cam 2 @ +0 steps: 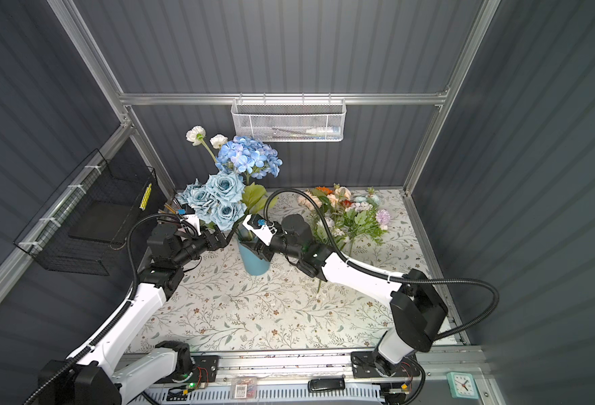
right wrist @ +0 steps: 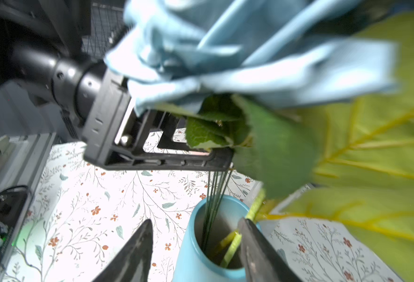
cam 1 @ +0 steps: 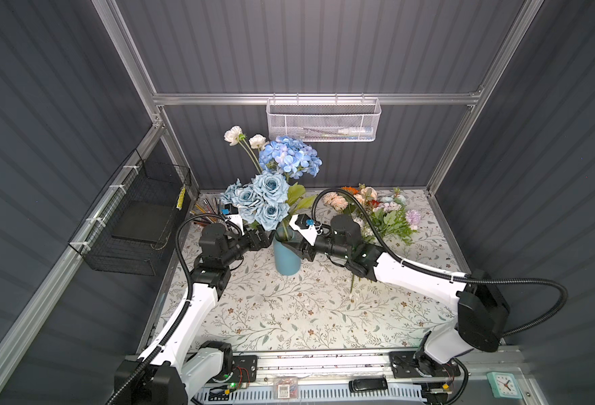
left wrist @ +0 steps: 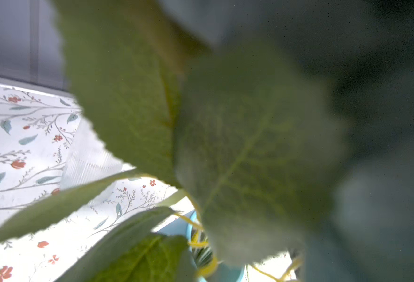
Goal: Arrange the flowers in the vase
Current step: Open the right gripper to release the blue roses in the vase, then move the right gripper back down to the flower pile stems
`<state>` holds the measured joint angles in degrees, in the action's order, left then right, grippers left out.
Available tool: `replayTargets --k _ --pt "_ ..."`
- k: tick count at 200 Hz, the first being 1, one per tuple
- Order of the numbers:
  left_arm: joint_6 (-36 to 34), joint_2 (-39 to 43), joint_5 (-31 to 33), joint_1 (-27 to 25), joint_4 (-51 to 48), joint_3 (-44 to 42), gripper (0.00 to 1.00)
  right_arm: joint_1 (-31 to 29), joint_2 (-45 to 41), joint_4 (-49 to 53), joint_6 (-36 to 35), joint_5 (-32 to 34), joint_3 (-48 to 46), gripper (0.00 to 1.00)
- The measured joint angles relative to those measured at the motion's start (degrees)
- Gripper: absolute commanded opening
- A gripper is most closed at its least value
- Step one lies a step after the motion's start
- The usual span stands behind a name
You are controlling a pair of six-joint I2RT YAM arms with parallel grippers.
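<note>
So the vase [cam 1: 286, 261] stands about mid-table with the blue roses [cam 1: 264, 198], the hydrangea [cam 1: 290, 156] and a couple of cream blossoms [cam 1: 234, 135] already in it. Both grippers sit right at its mouth.

The right gripper [right wrist: 196, 244] has its jaws apart, one finger outside the rim and one over the opening, gripping nothing as far as I can see. The left gripper [right wrist: 201, 144] is spread wide just under the rose heads, above the rim (not clamped on anything).

The rest of the flowers [cam 1: 383, 212] lie in a heap at the back right. Their blooms point toward the back wall, and the stems [cam 1: 352, 282] run toward the front under the right forearm. So the right arm is clearly nearer, and I'd guess it backs off and swings to its right.

Room's tight there: wall behind the heap, frame rail beside it, open table covering [cam 1: 289, 315] in front.
</note>
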<state>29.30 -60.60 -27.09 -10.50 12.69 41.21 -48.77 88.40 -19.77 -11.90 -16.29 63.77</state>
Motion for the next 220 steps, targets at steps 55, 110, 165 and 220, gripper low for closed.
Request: replayTargets --k 55,110,165,220 --pt "1.2 -0.9 0.1 -0.3 1.7 -1.2 1.00 4.1 -7.0 -1.3 7.0 8.1 -8.2 0.66" --pt "1.4 -1.1 0.8 -0.4 3.0 -1.2 1.00 13.5 -11.8 3.7 19.0 17.2 -12.3 0.68" --pt "1.5 -1.1 1.6 -0.7 3.2 -1.2 1.00 22.2 -12.5 17.5 31.0 22.3 -12.7 0.68" --pt "1.7 -1.7 1.9 -0.7 3.5 -1.2 1.00 22.5 -11.2 25.0 42.1 14.2 -14.5 0.66"
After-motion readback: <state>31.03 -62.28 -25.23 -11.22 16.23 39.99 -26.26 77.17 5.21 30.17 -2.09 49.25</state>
